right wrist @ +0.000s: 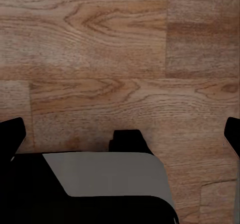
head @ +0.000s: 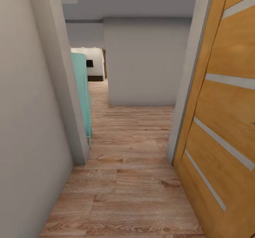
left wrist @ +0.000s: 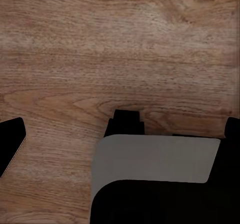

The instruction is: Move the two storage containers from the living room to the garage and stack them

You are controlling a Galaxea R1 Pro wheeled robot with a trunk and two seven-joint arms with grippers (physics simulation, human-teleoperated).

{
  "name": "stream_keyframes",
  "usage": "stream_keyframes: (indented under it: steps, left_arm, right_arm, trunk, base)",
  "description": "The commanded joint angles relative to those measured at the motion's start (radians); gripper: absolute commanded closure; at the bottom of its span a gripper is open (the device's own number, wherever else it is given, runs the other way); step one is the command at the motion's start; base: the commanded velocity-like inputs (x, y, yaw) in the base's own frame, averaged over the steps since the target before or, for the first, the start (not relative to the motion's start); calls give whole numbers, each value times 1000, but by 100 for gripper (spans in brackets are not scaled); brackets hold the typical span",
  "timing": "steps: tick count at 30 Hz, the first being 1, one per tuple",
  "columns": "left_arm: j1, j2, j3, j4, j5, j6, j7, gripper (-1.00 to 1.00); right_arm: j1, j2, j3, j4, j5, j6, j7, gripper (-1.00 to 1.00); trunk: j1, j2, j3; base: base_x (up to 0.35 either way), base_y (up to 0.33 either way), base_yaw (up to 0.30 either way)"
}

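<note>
In a narrow hallway | wood floor [head: 131, 181] | grey walls [head: 32, 125] | orange door [head: 226, 107] on the right | left gripper [left wrist: 120, 129] jaws wide apart, empty | right gripper [right wrist: 122, 129] too

Readable text: none — no words, numbers, brands or signs could be made out in any view.
Wooden door [head: 226, 100]: carried pale glass slits only — no lettering.
Walls [head: 145, 61]: were plain grey-white, with no label or sign.
Wood-plank floor [head: 127, 181]: showed grain and knots, no markings.
Teal object [head: 83, 93]: stood at the wall's edge, its surface unmarked.
Dark shape [head: 89, 63]: hung on the far wall, too small to tell whether it bore any text.
Wrist views: showed wood planks and dark gripper parts, with nothing written on them.
</note>
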Motion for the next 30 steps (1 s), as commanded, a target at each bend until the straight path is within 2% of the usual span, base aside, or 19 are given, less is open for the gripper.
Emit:
stream_keyframes:
  steps: [1, 30]
  left_arm:
    - [-1, 0, -1, 0, 6, 4, 2, -100]
    - [0, 0, -1, 0, 6, 9, 2, -100]
  right_arm:
    - [-1, 1, 8, 3, -11, -6, -1, -100]
    - [-1, 1, 8, 3, -11, -6, -1, -100]
  trunk:
    - [1, 0, -1]
    - [1, 0, -1]
  base:
    - [322, 0, 0]
    - [322, 0, 0]
